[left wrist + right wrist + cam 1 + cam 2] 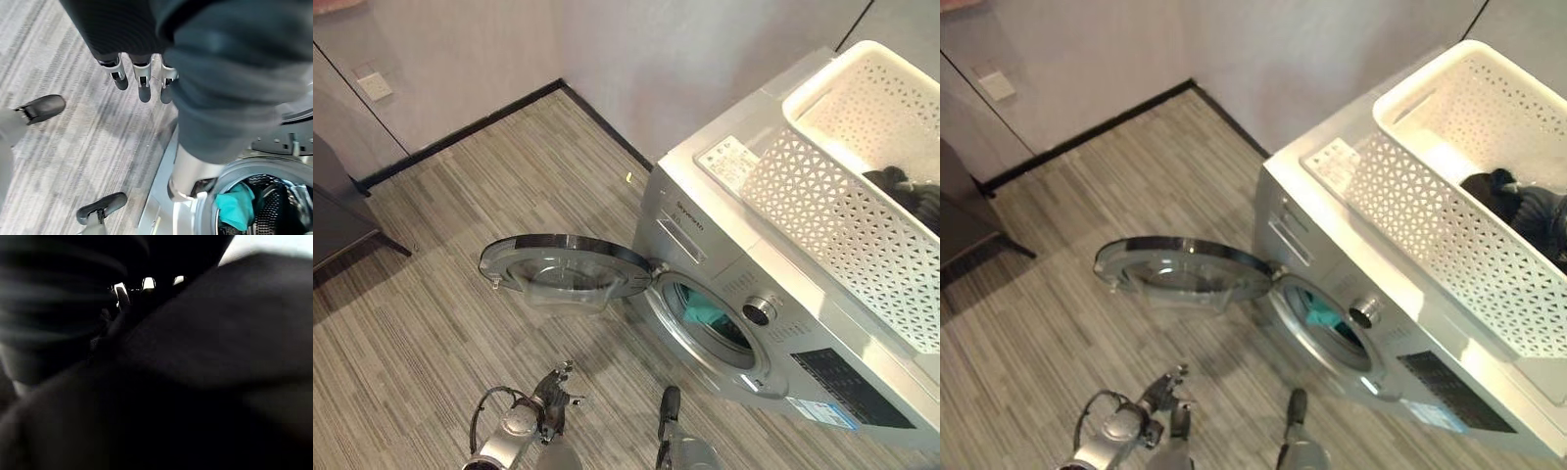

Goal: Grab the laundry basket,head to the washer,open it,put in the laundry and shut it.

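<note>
The left hand (142,73) hangs with its fingers loosely straight, holding nothing. The washer (783,323) door (563,266) stands open at 9 o'clock, a teal cloth (237,208) inside; the basket (862,186) sits on top. I cannot tell the right hand's state.

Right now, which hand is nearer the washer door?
Left. The left hand hangs low before the open washer door; the right hand is buried in dark laundry, apparently in the basket.

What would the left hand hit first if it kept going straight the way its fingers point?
Probably the striped floor: the left hand points down at it, beside the washer. A dark garment hangs alongside; depth is unclear.
</note>
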